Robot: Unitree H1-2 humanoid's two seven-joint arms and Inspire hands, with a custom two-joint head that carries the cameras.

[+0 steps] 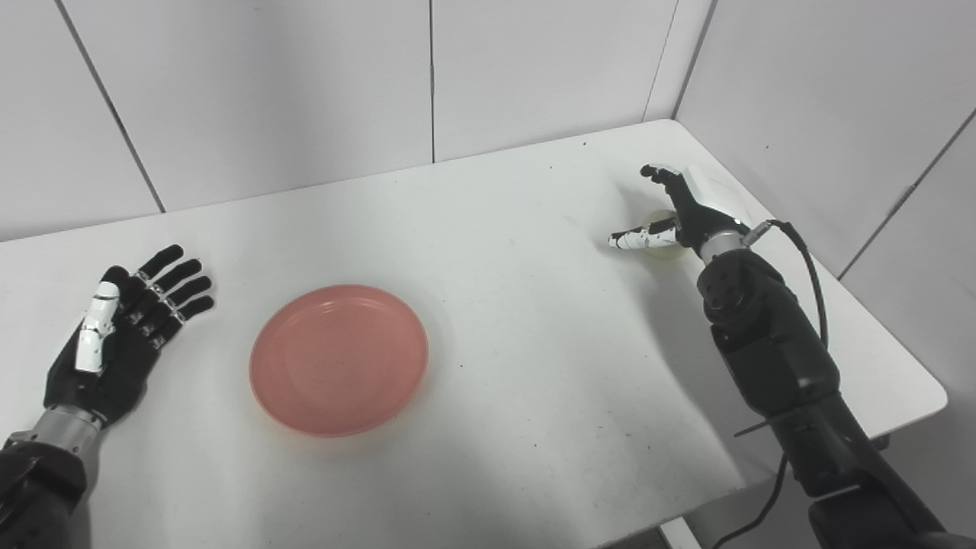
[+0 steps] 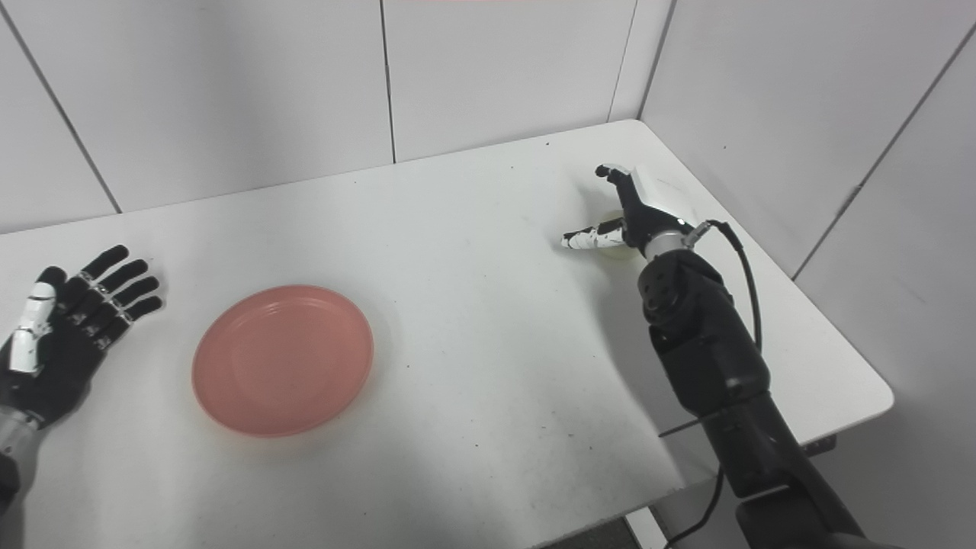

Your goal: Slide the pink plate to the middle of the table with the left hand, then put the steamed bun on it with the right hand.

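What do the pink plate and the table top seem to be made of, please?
The pink plate looks like moulded plastic: even colour, a soft semi-gloss sheen, faint concentric rings. The table top looks like white laminate or painted board, matte and smooth, with small dark specks; which of the two I cannot tell.

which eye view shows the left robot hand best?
Left eye view: the whole left robot hand shows, palm up, fingers spread, plus wrist, apart from the plate. The right eye view has the same hand at the picture's left edge, its wrist cut off.
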